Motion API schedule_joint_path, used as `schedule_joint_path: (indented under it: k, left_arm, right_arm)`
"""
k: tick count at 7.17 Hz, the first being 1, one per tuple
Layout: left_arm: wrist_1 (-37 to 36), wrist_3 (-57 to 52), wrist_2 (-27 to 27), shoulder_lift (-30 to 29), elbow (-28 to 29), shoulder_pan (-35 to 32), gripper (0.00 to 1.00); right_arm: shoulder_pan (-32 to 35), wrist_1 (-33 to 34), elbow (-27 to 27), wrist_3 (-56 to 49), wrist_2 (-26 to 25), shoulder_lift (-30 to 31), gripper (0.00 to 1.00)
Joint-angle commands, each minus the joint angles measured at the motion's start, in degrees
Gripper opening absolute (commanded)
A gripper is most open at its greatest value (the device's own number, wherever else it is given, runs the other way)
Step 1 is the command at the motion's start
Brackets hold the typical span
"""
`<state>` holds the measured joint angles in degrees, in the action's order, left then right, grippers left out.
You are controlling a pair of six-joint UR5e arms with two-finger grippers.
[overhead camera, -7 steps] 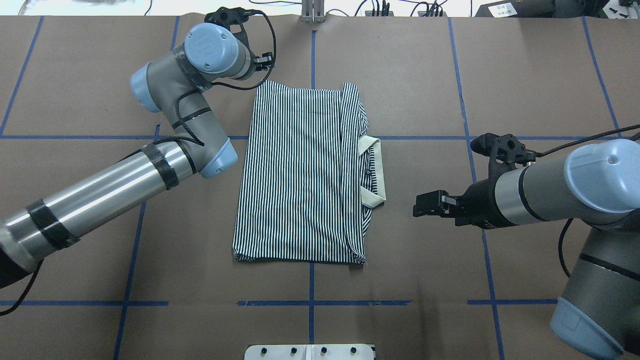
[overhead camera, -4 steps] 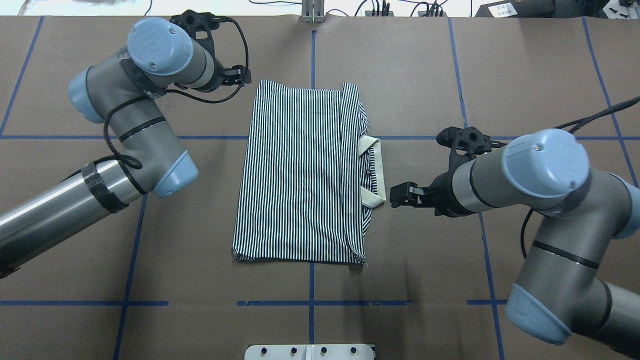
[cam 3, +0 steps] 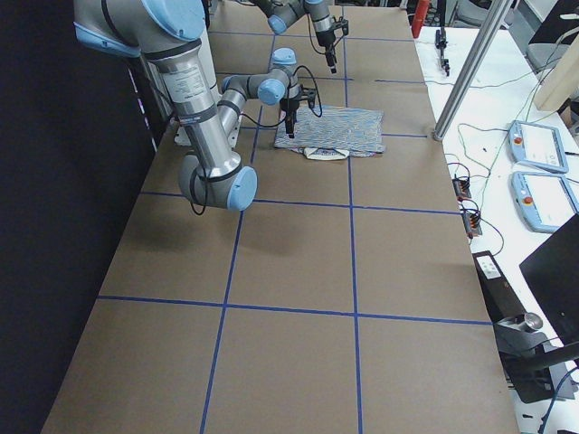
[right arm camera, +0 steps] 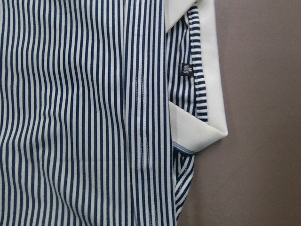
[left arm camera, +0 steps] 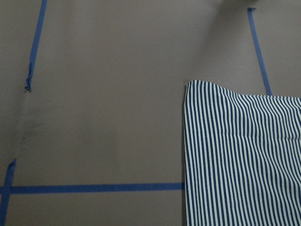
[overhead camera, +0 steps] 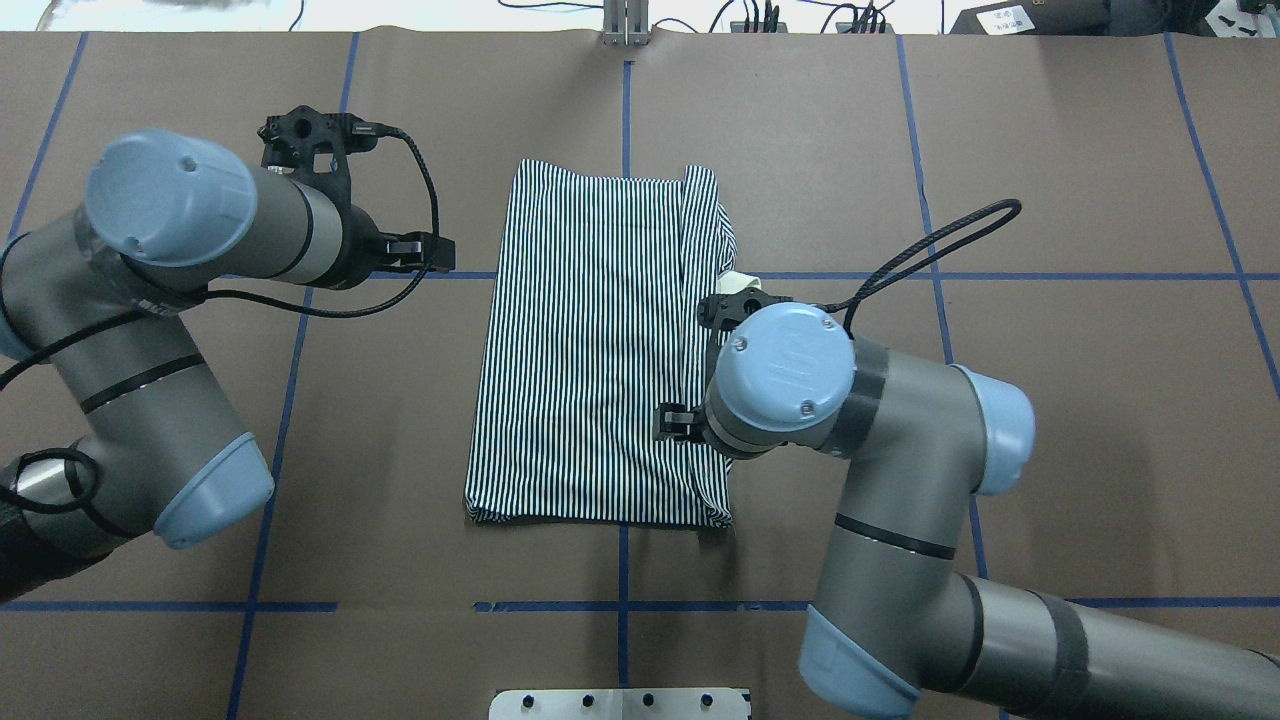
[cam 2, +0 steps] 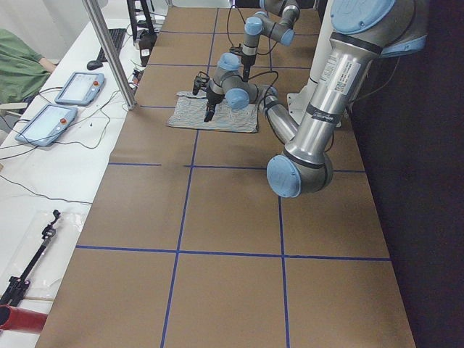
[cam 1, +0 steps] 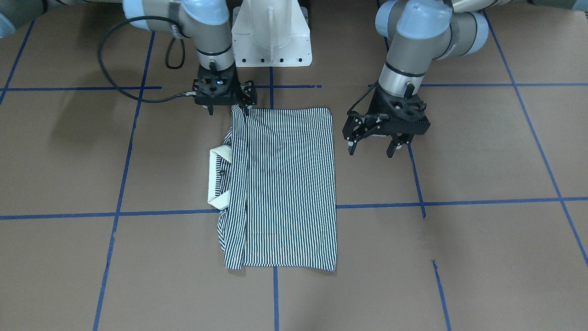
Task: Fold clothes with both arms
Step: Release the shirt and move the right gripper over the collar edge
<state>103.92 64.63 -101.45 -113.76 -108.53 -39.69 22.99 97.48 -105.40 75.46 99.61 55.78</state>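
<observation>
Swinging right arm (overhead camera: 880, 400): I had brought it in from well clear of the cloth a second earlier, until its wrist hung over the collar-side edge of the polo shirt (overhead camera: 590, 340).
Right hand (cam 1: 228, 109): its fingers stood apart and empty at the collar-side corner nearest my base. From the front view I could not be sure whether the tips touched the cloth or hovered just above it.
Left arm (overhead camera: 170, 210): I had drawn it back from the shirt's far corner, toward me along the edge away from the collar.
Left hand (cam 1: 371, 146): its fingers were spread wide and held nothing, raised just beside that edge and clear of the stripes.
Polo shirt: it lay flat in the middle of the surface (overhead camera: 900, 150), folded into a long rectangle. It had not shifted while my arms moved.
Collar (cam 1: 213, 177): the cream band stuck out past the striped edge on my right side. My right wrist view showed the small dark neck label inside it.
Meaning for the task: I judged that both hands were lining up at the end nearest me, one to each corner. I took that to be for carrying that end over toward the far one. Nothing was gripped yet, so that fold was still to do.
</observation>
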Motion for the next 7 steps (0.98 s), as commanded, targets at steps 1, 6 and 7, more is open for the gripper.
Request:
schedule_joint_path:
  k: [1,6,7]
  left_arm:
    - [0.0,1.9,-0.2,1.3,-1.9,1.2,1.00]
    - [0.0,2.2,-0.3,1.8,-1.7,1.3,1.00]
    - [0.0,2.2,-0.3,1.9,-1.7,1.3,1.00]
  right_arm:
    - [-1.6,2.4,6.4,-2.3,-0.7,-3.8,1.00]
    - [-3.0,2.5,11.3,-7.1,-0.7,-3.8,1.00]
    - [-3.0,3.3,11.1,-7.5,-0.5,-3.8,1.00]
